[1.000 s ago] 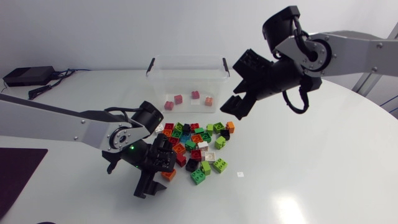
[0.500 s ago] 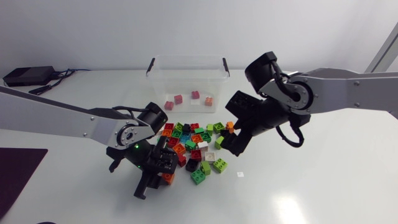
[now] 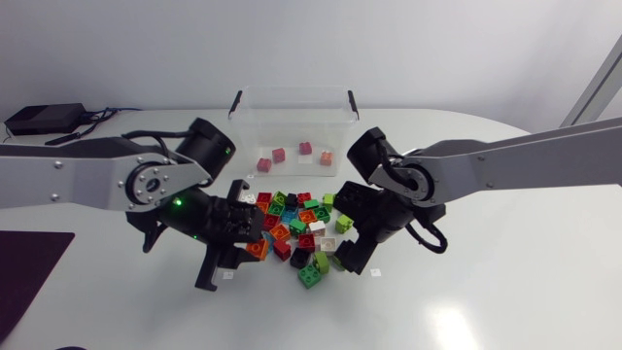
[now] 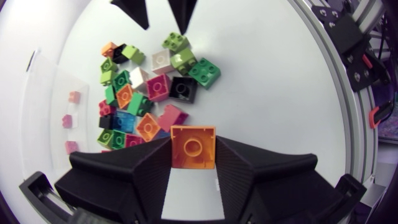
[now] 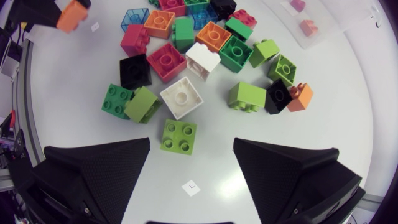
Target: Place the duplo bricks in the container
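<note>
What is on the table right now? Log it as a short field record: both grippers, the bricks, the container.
left gripper: shut on an orange brick, beside the pile
right gripper: open, holding nothing, over the pile's edge with a lime brick just ahead of its fingers
brick pile: loose mixed colours on the table, in front of the container
container: clear tub, lid off, behind the pile
bricks in container: four, reddish and orange

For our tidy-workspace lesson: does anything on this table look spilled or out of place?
Yes. Most duplo bricks lie scattered in a loose heap on the table, outside the clear container, which holds only four small bricks. The left gripper holds an orange brick. Nothing looks damaged.
</note>
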Robot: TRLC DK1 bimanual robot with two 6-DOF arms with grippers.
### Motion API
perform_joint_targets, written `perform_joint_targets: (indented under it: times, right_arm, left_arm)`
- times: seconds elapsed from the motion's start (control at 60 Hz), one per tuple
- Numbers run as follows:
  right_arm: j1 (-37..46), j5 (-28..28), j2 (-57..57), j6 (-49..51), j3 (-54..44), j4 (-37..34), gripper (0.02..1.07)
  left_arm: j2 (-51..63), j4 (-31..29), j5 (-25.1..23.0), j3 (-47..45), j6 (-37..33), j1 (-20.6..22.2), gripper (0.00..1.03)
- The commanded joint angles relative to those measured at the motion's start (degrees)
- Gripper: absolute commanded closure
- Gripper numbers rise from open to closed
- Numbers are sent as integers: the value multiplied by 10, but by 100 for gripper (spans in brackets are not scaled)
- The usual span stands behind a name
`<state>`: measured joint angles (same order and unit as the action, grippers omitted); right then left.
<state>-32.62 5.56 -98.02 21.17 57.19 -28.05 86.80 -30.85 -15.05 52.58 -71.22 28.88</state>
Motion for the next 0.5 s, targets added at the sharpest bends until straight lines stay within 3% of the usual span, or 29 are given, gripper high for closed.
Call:
perform_joint_targets:
  times: [0.0,0.283,0.4,0.483]
  right_arm:
    - [-10,-7,-24,-17,-2,4,12]
    - [-29,-16,-56,-25,11,7,16]
    - [-32,-20,-71,-27,19,10,16]
    - [-32,-20,-76,-27,21,13,24]
  left_arm:
    - [-30,-9,-17,31,23,-17,66]
    - [-57,-6,-80,89,107,-66,66]
    - [-60,29,-89,99,149,-78,66]
    - [-61,53,-90,105,172,-88,66]
